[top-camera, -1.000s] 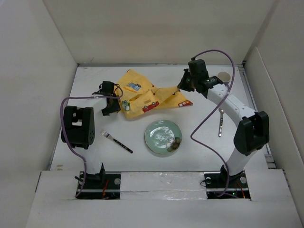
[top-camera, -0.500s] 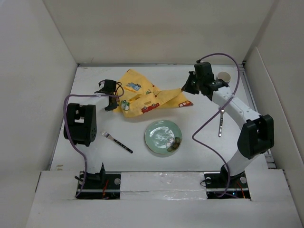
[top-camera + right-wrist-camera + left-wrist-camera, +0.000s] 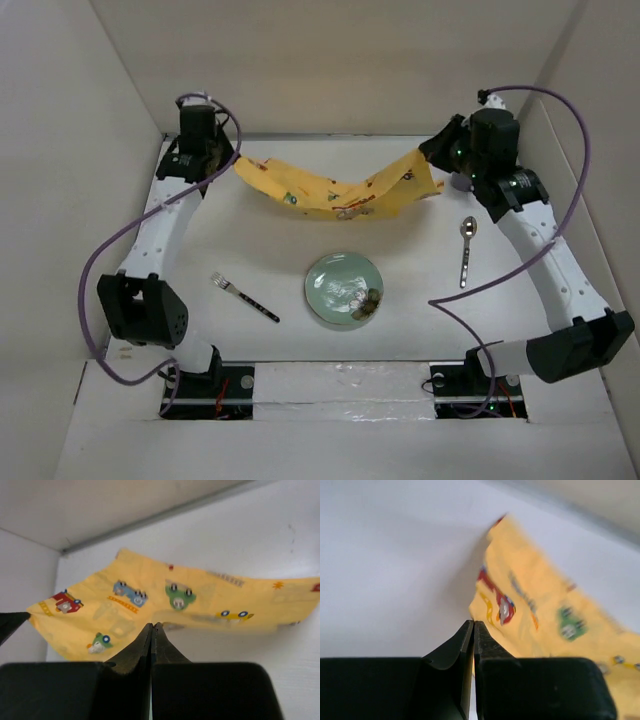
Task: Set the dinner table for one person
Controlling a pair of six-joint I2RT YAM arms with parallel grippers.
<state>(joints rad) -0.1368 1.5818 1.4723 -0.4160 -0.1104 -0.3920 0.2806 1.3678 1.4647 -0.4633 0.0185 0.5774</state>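
Note:
The yellow car-print placemat [image 3: 335, 188] hangs stretched and sagging between my two grippers, above the back of the white dinner table [image 3: 270, 240]. My left gripper [image 3: 230, 163] is shut on its left corner. In the left wrist view the closed tips [image 3: 473, 622] pinch the cloth's edge and the placemat [image 3: 530, 610] runs off to the right. My right gripper [image 3: 432, 168] is shut on the right corner. The right wrist view shows its tips [image 3: 152, 625] closed on the placemat [image 3: 150, 595], which spreads out beyond them.
A green plate [image 3: 344, 288] lies at the table's middle front. A fork [image 3: 245, 297] lies to its left and a spoon [image 3: 466, 250] to its right. White panel walls [image 3: 100, 100] close in the table on three sides.
The left gripper closed on the placemat. Both arms rose and spread apart toward the back corners, pulling the crumpled cloth off the table into a stretched band.

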